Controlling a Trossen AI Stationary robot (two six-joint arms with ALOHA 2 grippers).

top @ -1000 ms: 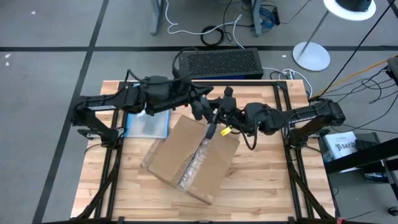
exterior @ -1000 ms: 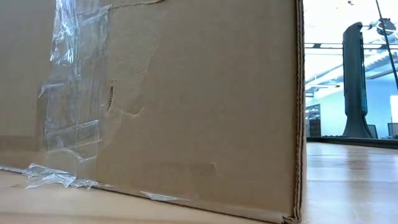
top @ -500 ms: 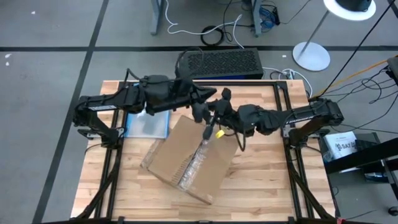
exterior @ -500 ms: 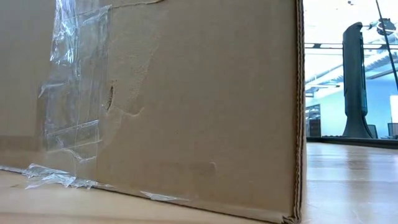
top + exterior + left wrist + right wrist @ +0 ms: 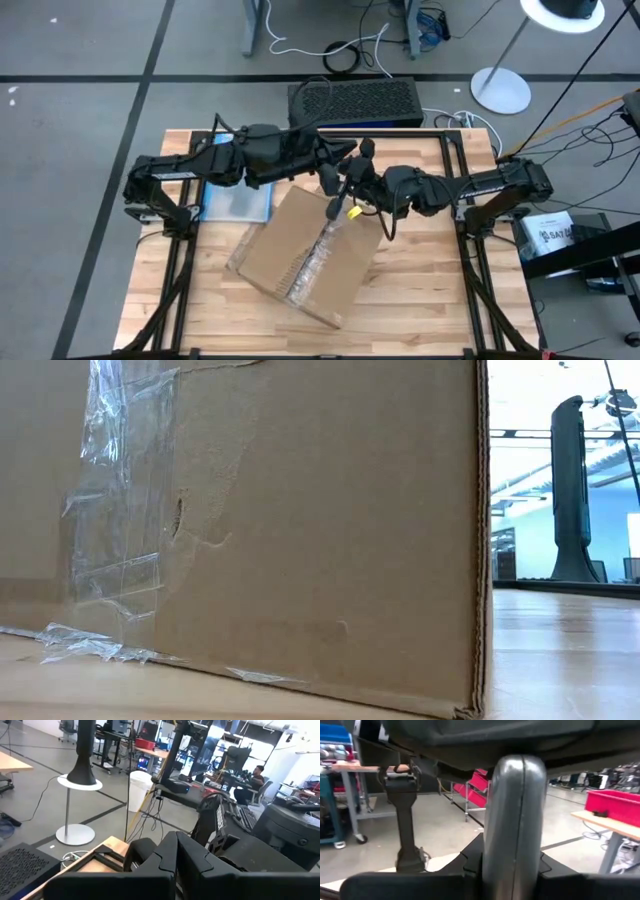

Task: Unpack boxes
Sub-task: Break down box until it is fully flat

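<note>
Worktop (image 5: 420, 300), left to right. Clear pouch with blue edge (image 5: 237, 203) lies flat near the left edge. Left gripper (image 5: 333, 168) – fingers pressed together, nothing between them – hangs over the rear middle. Cardboard box (image 5: 305, 255) sits mid-worktop, turned askew, glossy tape strip (image 5: 318, 255) along its top; in the low view it fills most of the frame. Right gripper (image 5: 345, 190) – clamped on a silver-handled tool – sits over the box's rear edge. Black grille-topped unit (image 5: 352, 102) beyond the rear edge.
</note>
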